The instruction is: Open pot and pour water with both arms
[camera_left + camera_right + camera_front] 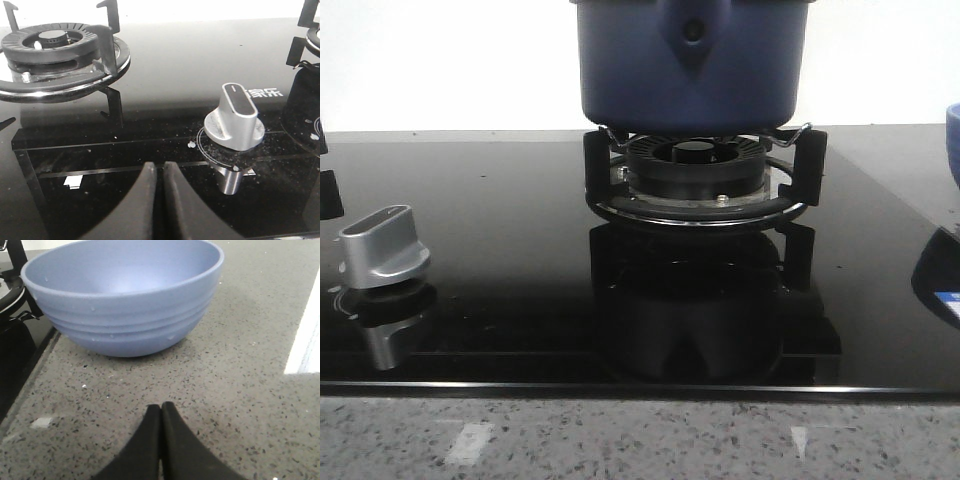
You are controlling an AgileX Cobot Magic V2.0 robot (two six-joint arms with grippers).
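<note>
The dark navy-blue pot (690, 70) stands on the burner grate (700, 175) at the back middle of the black glass hob (500, 200). Its pointed handle bracket with a round hole (692, 35) faces me. The pot's top is cut off by the frame, so no lid shows. My left gripper (160, 165) is shut and empty, low over the hob glass beside a silver knob (235, 122). My right gripper (161, 406) is shut and empty over the speckled counter (225, 390), a short way from a light blue bowl (125, 300). Neither gripper shows in the front view.
The silver knob (382, 248) sits at the hob's front left. A second, bare burner (55, 55) shows in the left wrist view. The light blue bowl's edge (953, 140) is at the far right, off the hob. A granite strip runs along the front edge.
</note>
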